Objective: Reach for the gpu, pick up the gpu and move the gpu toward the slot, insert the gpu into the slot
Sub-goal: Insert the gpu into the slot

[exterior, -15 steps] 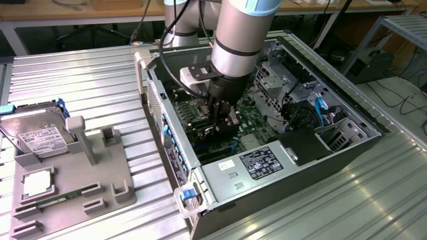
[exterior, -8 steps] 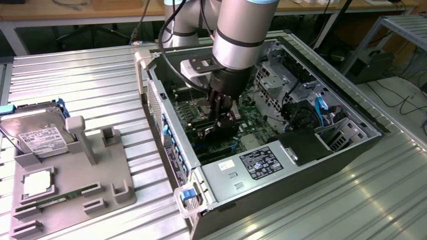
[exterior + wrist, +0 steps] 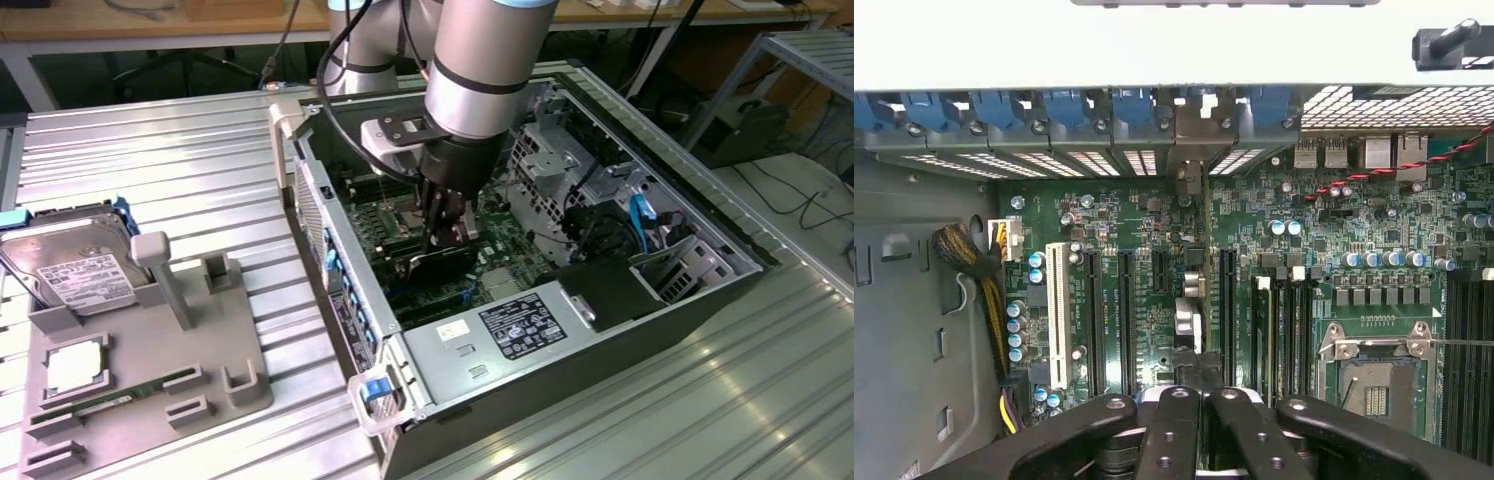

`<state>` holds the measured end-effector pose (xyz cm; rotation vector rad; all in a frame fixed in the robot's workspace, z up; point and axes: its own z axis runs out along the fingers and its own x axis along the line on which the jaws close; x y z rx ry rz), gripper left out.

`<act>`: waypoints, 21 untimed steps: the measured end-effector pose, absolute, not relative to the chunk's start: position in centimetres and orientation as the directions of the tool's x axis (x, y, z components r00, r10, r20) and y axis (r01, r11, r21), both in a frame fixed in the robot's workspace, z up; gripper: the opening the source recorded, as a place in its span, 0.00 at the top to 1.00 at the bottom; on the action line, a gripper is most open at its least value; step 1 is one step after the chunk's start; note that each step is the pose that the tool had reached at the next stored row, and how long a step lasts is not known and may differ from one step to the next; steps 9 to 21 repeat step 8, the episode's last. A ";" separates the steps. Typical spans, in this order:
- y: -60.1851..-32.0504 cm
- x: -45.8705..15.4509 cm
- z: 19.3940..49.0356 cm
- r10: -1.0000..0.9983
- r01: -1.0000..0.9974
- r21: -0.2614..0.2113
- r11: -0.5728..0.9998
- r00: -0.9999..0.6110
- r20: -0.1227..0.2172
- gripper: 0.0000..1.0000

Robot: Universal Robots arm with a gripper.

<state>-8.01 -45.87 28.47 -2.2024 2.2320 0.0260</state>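
Exterior view | jaws clamped on gpu (image 3: 441, 262) | inside open computer case (image 3: 694, 300) | over motherboard (image 3: 1254, 250)

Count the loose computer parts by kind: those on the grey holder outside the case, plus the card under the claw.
hard drive: 1
processor chip: 1
memory stick: 1
gpu: 1
Total: 4
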 end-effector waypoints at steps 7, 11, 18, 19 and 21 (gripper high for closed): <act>-45.9 -8.0 28.5 -1.000 -1.000 0.008 0.013 -0.013 -0.016 0.89; -45.9 -8.0 28.5 -1.000 -1.000 0.008 0.013 -0.013 -0.016 0.89; -45.9 -8.0 28.5 -1.000 -1.000 0.008 0.013 -0.013 -0.016 0.89; -45.9 -8.0 28.5 -1.000 -1.000 0.008 0.013 -0.013 -0.016 0.89; -45.9 -8.0 28.5 -1.000 -1.000 0.008 0.013 -0.013 -0.016 0.89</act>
